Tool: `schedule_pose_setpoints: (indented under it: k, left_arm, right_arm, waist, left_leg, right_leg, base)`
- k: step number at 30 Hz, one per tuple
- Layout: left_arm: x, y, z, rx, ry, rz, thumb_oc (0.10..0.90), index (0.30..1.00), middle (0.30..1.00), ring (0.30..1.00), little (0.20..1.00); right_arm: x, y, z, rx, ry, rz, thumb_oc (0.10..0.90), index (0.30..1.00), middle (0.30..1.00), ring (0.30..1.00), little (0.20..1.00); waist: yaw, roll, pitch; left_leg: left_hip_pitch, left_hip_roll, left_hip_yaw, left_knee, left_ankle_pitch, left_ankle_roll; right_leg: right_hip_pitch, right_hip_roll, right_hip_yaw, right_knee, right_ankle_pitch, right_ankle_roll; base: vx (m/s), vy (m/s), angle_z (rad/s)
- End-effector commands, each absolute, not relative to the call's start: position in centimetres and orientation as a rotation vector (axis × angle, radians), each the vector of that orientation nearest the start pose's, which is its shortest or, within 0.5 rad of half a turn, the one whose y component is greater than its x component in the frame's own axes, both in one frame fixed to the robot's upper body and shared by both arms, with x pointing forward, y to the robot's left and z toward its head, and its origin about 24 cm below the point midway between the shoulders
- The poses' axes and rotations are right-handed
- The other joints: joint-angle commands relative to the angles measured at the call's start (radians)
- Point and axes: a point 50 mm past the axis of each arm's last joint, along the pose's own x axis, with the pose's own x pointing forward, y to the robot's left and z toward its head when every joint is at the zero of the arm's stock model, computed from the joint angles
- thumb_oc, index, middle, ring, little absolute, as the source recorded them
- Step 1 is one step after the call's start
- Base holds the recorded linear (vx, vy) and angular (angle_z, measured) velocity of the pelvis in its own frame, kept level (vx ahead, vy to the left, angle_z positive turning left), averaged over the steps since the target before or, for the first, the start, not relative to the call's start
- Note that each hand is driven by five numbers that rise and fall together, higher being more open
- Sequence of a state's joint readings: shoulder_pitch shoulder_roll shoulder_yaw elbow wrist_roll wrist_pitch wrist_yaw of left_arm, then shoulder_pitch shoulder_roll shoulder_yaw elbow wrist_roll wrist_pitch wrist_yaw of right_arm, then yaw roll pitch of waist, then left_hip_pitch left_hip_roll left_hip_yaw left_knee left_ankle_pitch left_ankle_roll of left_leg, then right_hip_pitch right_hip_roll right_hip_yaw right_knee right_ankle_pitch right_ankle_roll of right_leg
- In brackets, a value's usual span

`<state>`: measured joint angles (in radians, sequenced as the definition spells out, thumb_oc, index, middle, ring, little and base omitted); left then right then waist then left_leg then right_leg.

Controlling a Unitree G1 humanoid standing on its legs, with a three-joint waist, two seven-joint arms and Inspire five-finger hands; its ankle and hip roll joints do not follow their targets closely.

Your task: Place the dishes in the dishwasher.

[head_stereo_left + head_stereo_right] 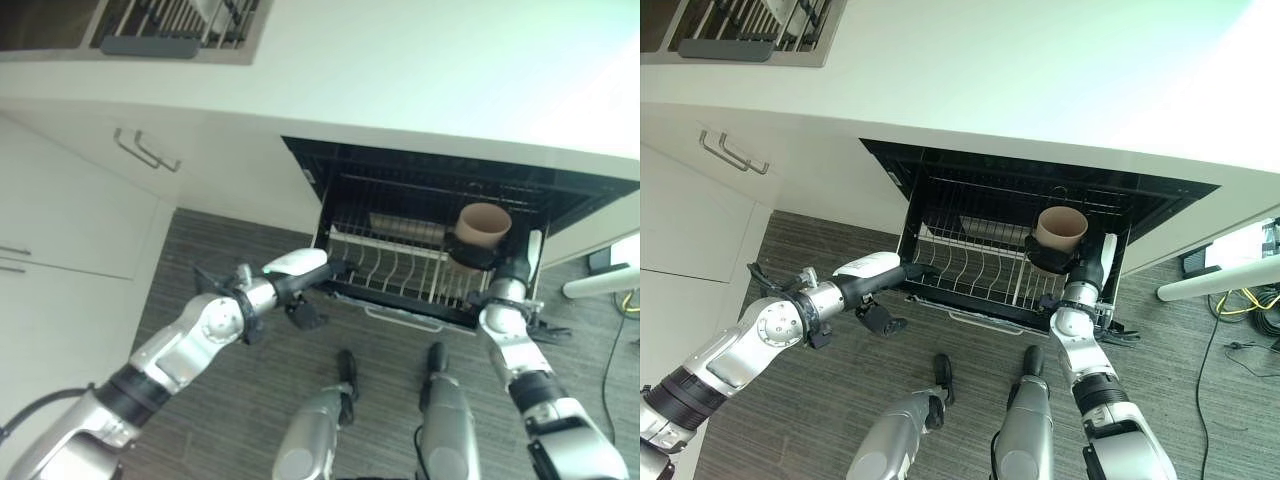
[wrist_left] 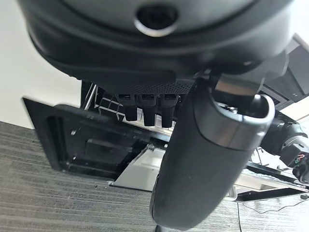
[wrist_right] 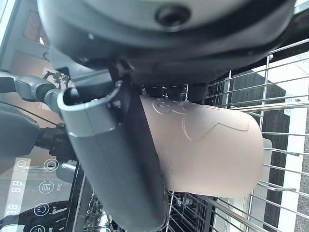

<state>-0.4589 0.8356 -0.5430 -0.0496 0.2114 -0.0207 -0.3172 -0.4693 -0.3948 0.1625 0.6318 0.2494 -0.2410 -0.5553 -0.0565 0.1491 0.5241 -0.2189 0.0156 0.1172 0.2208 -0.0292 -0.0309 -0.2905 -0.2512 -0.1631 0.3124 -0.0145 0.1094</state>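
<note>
Over dishwasher rack (image 1: 400, 262), upright mouth-up cup (image 1: 484, 226), right hand (image 1: 476, 254) fingers round it.

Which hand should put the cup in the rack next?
The right hand. It is already curled around the cup and holds it over the rack. The left hand is at the rack's front edge, holding no dish.

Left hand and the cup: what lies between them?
The wire rack's upright tines lie between the left hand at the rack's edge and the cup in the right hand, per the right eye view.
</note>
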Motion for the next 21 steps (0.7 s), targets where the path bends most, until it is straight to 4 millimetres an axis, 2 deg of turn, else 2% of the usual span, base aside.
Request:
schedule_pose_setpoints:
  k: [1,6,9,10,11,12,13,14,18,20,21]
  left_arm:
    - [29.3,13.9,15.3,1.091,-0.354,-0.662,0.8,0.9,0.9,0.9,0.9]
    - [29.2,13.8,15.6,1.077,-0.352,-0.664,0.8,0.9,0.9,0.9,0.9]
    - [29.2,13.9,15.5,1.079,-0.349,-0.668,0.8,0.9,0.9,0.9,0.9]
    - [29.1,13.9,15.5,1.079,-0.35,-0.67,0.8,0.9,0.9,0.9,0.9]
    - [29.1,13.8,15.5,1.078,-0.35,-0.673,0.8,0.9,0.9,0.9,0.9]
    - [29.1,13.8,15.5,1.078,-0.35,-0.673,0.8,0.9,0.9,0.9,0.9]
    - [29.0,13.8,15.3,1.075,-0.348,-0.673,0.8,0.9,0.9,0.9,0.9]
    - [29.0,13.8,15.3,1.073,-0.348,-0.67,0.8,0.9,0.9,0.9,0.9]
    - [29.0,13.8,15.1,1.076,-0.348,-0.664,0.8,0.9,0.9,0.9,0.9]
    - [29.0,13.9,15.1,1.078,-0.349,-0.662,0.8,0.9,0.9,0.9,0.9]
    - [29.0,13.9,15.2,1.08,-0.35,-0.661,0.8,0.9,0.9,0.9,0.9]
  right_arm:
    - [29.3,-28.1,3.7,-0.204,0.015,-0.7,0.8,0.9,0.9,0.9,0.9]
    - [28.8,-28.0,2.2,-0.241,0.081,-0.665,0.8,0.9,0.9,0.9,0.9]
    - [28.8,-27.8,2.4,-0.275,0.046,-0.646,0.8,0.9,0.9,0.9,0.9]
    - [28.8,-27.8,2.6,-0.271,0.019,-0.64,0.8,0.9,0.9,0.9,0.9]
    - [29.1,-27.3,4.0,-0.272,-0.103,-0.606,0.8,0.9,0.9,0.9,0.9]
    - [29.1,-27.3,4.0,-0.272,-0.103,-0.606,0.8,0.9,0.9,0.9,0.9]
    - [29.2,-26.9,5.1,-0.277,-0.178,-0.582,0.8,0.9,0.9,0.9,0.9]
    - [29.2,-26.6,6.1,-0.316,-0.25,-0.553,0.8,0.9,0.9,0.9,0.9]
    - [29.1,-26.3,7.9,-0.44,-0.385,-0.582,0.8,0.9,0.9,0.9,0.9]
    - [29.2,-26.7,7.8,-0.445,-0.336,-0.568,0.8,0.9,0.9,0.9,0.9]
    - [29.3,-27.2,6.9,-0.416,-0.232,-0.556,0.8,0.9,0.9,0.9,0.9]
  waist:
    - [-0.03,0.036,-0.064]
    - [-0.03,0.045,-0.07]
    - [-0.028,0.044,-0.073]
    - [-0.027,0.044,-0.074]
    - [-0.026,0.045,-0.076]
    - [-0.026,0.045,-0.076]
    - [-0.028,0.044,-0.079]
    - [-0.033,0.044,-0.081]
    - [-0.038,0.044,-0.085]
    - [-0.041,0.044,-0.087]
    - [-0.041,0.044,-0.088]
  left_leg:
    - [-0.032,0.054,0.059,0.079,-0.1,-0.027]
    - [-0.03,0.05,0.058,0.079,-0.1,-0.027]
    - [-0.031,0.05,0.056,0.079,-0.1,-0.026]
    - [-0.031,0.05,0.055,0.079,-0.1,-0.026]
    - [-0.032,0.049,0.052,0.079,-0.099,-0.025]
    - [-0.032,0.049,0.052,0.079,-0.099,-0.025]
    - [-0.031,0.048,0.051,0.079,-0.099,-0.025]
    - [-0.033,0.048,0.053,0.079,-0.1,-0.025]
    - [-0.032,0.049,0.056,0.079,-0.101,-0.026]
    - [-0.032,0.049,0.056,0.079,-0.103,-0.026]
    - [-0.032,0.049,0.056,0.079,-0.104,-0.026]
  right_leg:
    - [0.016,0.008,0.027,-0.012,-0.052,0.062]
    - [0.019,0.006,0.027,-0.012,-0.052,0.063]
    - [0.019,0.005,0.024,-0.012,-0.051,0.064]
    - [0.019,0.004,0.023,-0.012,-0.05,0.065]
    - [0.02,0.003,0.022,-0.012,-0.05,0.064]
    - [0.02,0.003,0.022,-0.012,-0.05,0.064]
    - [0.02,0.005,0.023,-0.012,-0.051,0.064]
    - [0.017,0.004,0.023,-0.012,-0.053,0.065]
    - [0.017,0.005,0.022,-0.012,-0.056,0.065]
    - [0.017,0.005,0.022,-0.012,-0.058,0.067]
    - [0.017,0.005,0.022,-0.012,-0.059,0.067]
  base:
    - [0.02,0.019,-0.05]
    - [0.01,0.02,-0.02]
    - [0.0,0.0,0.0]
    - [0.0,0.0,0.0]
    - [0.0,0.0,0.0]
    - [0.0,0.0,0.0]
    - [0.0,0.0,0.0]
    - [0.0,0.0,0.0]
    - [0.0,0.0,0.0]
    - [0.0,0.0,0.0]
    - [0.0,0.0,0.0]
